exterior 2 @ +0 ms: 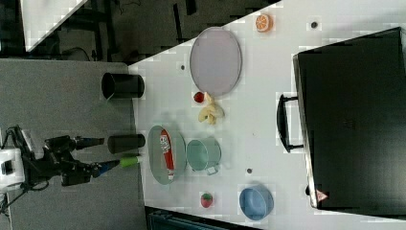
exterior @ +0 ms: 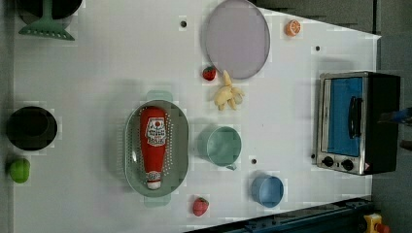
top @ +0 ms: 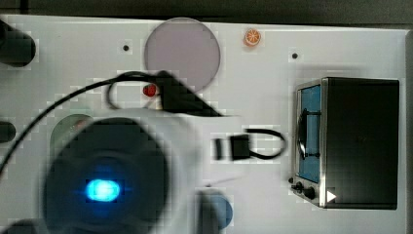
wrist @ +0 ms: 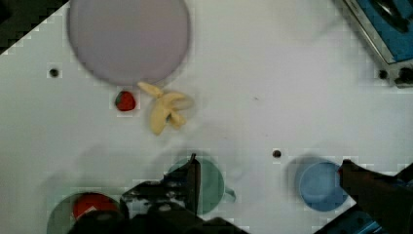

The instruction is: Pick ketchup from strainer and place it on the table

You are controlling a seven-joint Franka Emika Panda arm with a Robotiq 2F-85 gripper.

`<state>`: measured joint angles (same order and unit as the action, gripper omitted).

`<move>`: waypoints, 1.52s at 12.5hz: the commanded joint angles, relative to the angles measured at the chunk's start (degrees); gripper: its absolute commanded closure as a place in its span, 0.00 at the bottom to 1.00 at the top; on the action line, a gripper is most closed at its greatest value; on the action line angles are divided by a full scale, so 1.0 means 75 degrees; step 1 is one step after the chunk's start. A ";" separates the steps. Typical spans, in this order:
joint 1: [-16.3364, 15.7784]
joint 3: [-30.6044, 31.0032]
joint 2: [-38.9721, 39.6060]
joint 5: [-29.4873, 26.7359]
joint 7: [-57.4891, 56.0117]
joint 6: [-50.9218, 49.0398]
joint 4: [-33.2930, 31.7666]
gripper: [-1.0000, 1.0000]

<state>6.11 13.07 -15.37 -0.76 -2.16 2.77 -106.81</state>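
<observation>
The ketchup (exterior: 154, 145), a red squeeze bottle with a white cap and a labelled body, lies lengthwise in the pale green oval strainer (exterior: 130, 145) on the white table (exterior: 97, 73). In the right view the ketchup (exterior 2: 166, 149) rests in the strainer (exterior 2: 155, 158), and my gripper (exterior 2: 109, 153) hangs to the right view's left of it, apart from it, fingers spread. In the wrist view my gripper (wrist: 268, 162) is open with nothing between its fingers; the ketchup (wrist: 90, 204) and strainer (wrist: 58, 217) peek out beside the gripper body. In the top view the arm covers most of the strainer (top: 65, 126).
A green cup (exterior: 221, 145) stands right beside the strainer, with a blue cup (exterior: 267, 190) further on. Strawberries (exterior: 200, 206) (exterior: 209, 73), a banana peel (exterior: 227, 94), a grey plate (exterior: 237, 39), an orange slice (exterior: 292, 27), a toaster oven (exterior: 357, 121), a black cup (exterior: 31, 127) and a lime (exterior: 19, 170) lie around.
</observation>
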 commanded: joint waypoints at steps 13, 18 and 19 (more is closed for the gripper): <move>-0.0284 0.4004 0.2402 -0.0089 0.0469 0.3105 -0.1355 0.00; -0.0385 0.4179 0.3331 0.0369 0.0471 0.5598 -0.2420 0.00; -0.0398 0.4178 0.3532 0.0524 0.0478 0.5997 -0.2590 0.00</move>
<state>2.38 44.03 11.35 2.80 -0.30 46.13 -125.22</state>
